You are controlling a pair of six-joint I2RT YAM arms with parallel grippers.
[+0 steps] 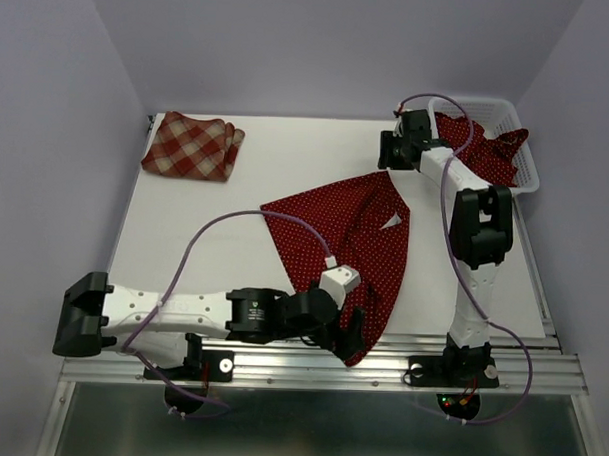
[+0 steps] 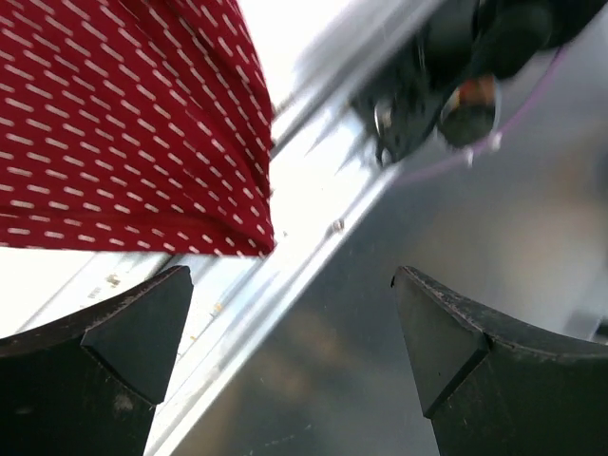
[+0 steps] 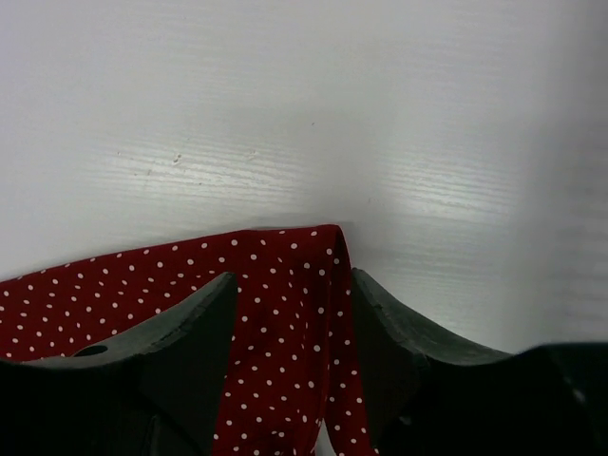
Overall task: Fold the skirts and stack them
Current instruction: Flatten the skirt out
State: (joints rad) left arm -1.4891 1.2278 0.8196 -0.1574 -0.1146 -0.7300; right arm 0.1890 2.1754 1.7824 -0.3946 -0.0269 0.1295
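Note:
A dark red polka-dot skirt [image 1: 349, 240] lies spread on the white table [image 1: 205, 225], and its near corner hangs over the front edge. My left gripper [image 1: 353, 335] hovers at that near corner. In the left wrist view my left gripper [image 2: 290, 323] stands wide open and empty, with the skirt [image 2: 123, 123] up to the left. My right gripper [image 1: 386, 163] is at the skirt's far corner. It [image 3: 290, 304] is open, and the skirt's folded corner [image 3: 285, 313] lies between the fingers. A second polka-dot skirt [image 1: 492, 155] lies in the basket. The plaid skirt [image 1: 192, 146] sits folded at the far left.
A white mesh basket [image 1: 528, 172] stands at the far right corner of the table. A metal rail [image 1: 280, 362] runs along the table's front edge under the left gripper. Purple walls close in the left, back and right sides.

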